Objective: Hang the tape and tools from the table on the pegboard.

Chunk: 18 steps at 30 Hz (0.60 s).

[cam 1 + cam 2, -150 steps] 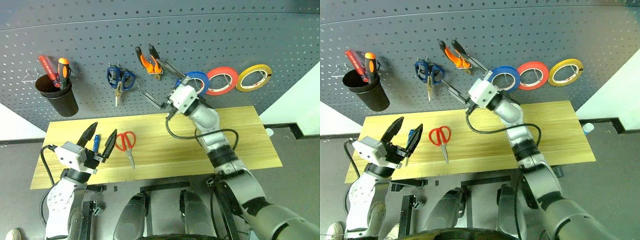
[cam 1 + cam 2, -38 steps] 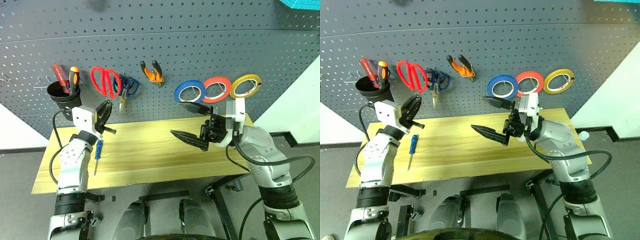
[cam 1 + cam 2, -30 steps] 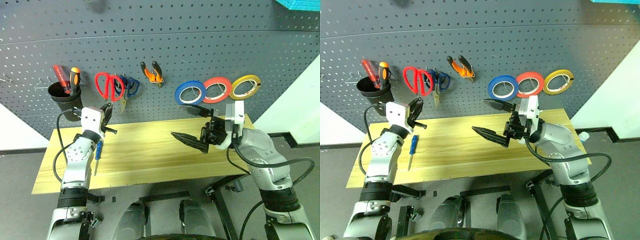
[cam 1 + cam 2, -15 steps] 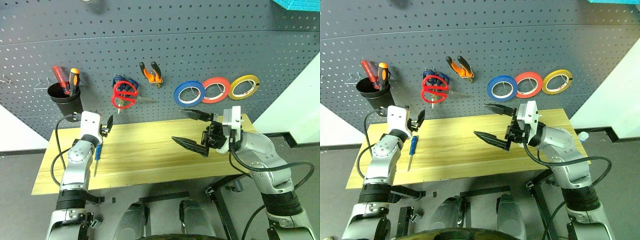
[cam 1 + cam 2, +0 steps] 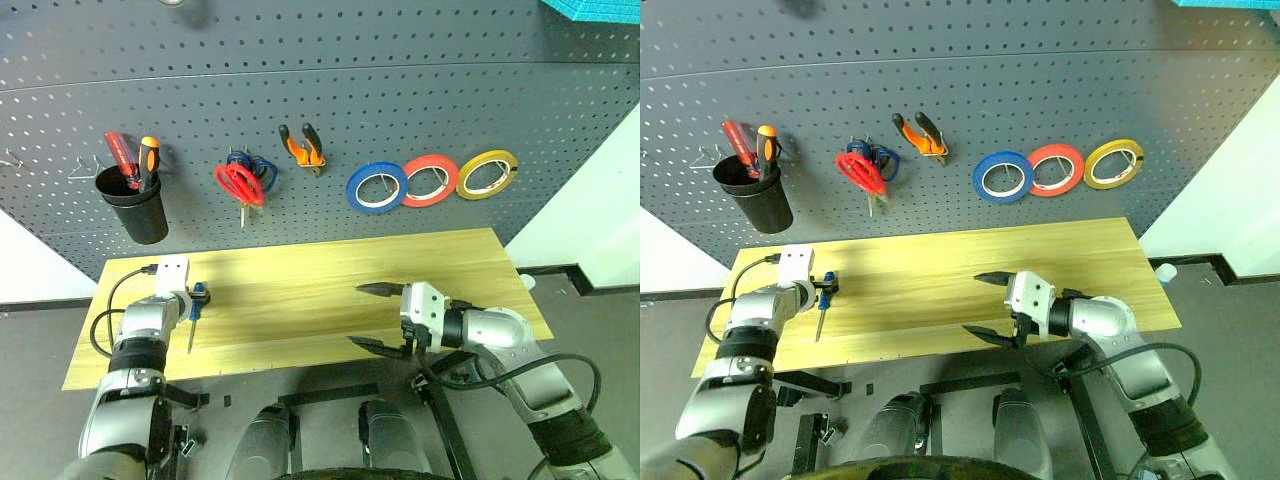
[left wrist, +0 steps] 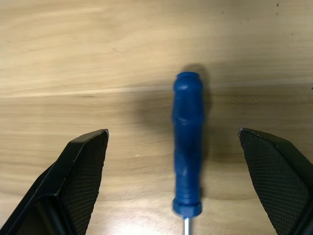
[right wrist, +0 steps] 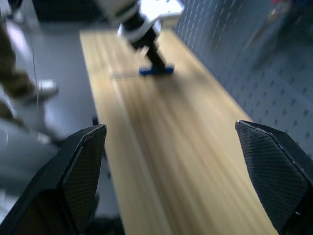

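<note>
1. The screwdriver (image 5: 193,318) lies on the table's (image 5: 320,270) left end.
2. Behind the table stands the pegboard (image 5: 400,90).
3. On it, left to right: cup (image 5: 138,208), scissors (image 5: 240,183), pliers (image 5: 302,147), three tape rolls (image 5: 432,180).

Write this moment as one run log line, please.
left gripper: open over screwdriver | right gripper: open, empty | scissors: on pegboard

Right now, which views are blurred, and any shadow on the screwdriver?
Right wrist view: smeared, the table grain streaked, the left end effector and pegboard soft. Left wrist view: mostly sharp, the blue-handled screwdriver lies between the open fingers with a soft shadow beside its handle. Head views: even light, edges crisp.
</note>
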Tool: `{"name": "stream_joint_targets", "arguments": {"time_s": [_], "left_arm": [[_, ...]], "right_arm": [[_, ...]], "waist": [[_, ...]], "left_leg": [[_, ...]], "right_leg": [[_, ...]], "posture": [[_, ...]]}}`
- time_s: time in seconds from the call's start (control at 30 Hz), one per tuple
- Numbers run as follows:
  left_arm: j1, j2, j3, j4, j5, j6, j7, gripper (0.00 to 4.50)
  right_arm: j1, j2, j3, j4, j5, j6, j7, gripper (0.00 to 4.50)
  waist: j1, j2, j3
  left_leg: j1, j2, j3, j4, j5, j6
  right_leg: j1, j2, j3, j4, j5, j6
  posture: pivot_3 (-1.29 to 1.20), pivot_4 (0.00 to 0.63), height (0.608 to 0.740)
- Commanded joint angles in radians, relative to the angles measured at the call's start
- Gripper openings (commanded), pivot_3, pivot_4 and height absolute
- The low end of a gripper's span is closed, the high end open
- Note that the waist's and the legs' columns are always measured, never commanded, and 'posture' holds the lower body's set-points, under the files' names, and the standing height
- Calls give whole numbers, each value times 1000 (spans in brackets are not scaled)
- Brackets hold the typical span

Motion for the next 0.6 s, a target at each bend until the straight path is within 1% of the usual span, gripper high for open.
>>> {"name": "stream_joint_targets", "arguments": {"time_s": [0.03, 0.17, 0.27, 0.3, 0.37, 0.57, 0.6], "left_arm": [[-62, 20, -9, 113, 16, -10, 10, 4472], [-115, 20, -4, 236, 17, -6, 25, 4472], [-133, 18, 7, 289, 9, -13, 42, 3853], [-135, 17, 9, 295, 6, -16, 46, 3582], [-139, 16, 14, 302, 2, -18, 56, 2841], [-133, 22, 22, 300, -10, -10, 73, 731], [-130, 24, 25, 295, -13, -7, 76, 508]], "right_arm": [[29, -17, -6, 8, -28, -62, -1, 4427], [44, -17, -13, 15, -34, -80, -8, 4427], [40, -13, -16, 19, -37, -82, -15, 4427], [40, -14, -16, 21, -37, -84, -16, 4427], [37, -13, -15, 26, -38, -86, -19, 4427], [22, -8, -9, 37, -41, -90, -19, 4427], [17, -6, -8, 41, -41, -91, -19, 4427]], "waist": [[-3, 0, 0], [-12, 0, 0], [-21, -1, 0], [-24, -1, 0], [-27, -1, 1], [-25, -1, 1], [-24, -1, 1]], "left_leg": [[0, 0, 0, 0, 0, 0], [0, 0, 0, 0, 0, 0], [3, 0, 0, -1, 0, 0], [6, 0, 0, -1, 0, 0], [10, 0, 0, -2, -1, 0], [10, 0, 0, -2, -1, 0], [10, 0, 0, -2, -1, 0]], "right_leg": [[0, 0, 0, 0, 0, 0], [0, 0, 0, 0, 0, 0], [3, 0, 0, 0, 0, 1], [6, -1, 0, -1, -1, 1], [9, -1, 0, -1, -1, 2], [9, -1, 0, -1, -1, 2], [9, -1, 0, -1, -1, 2]], "posture": [[-99, 142, 740], [-109, 142, 740], [-110, 143, 740], [-109, 144, 740], [-108, 144, 740], [-100, 140, 740], [-98, 138, 740]]}}
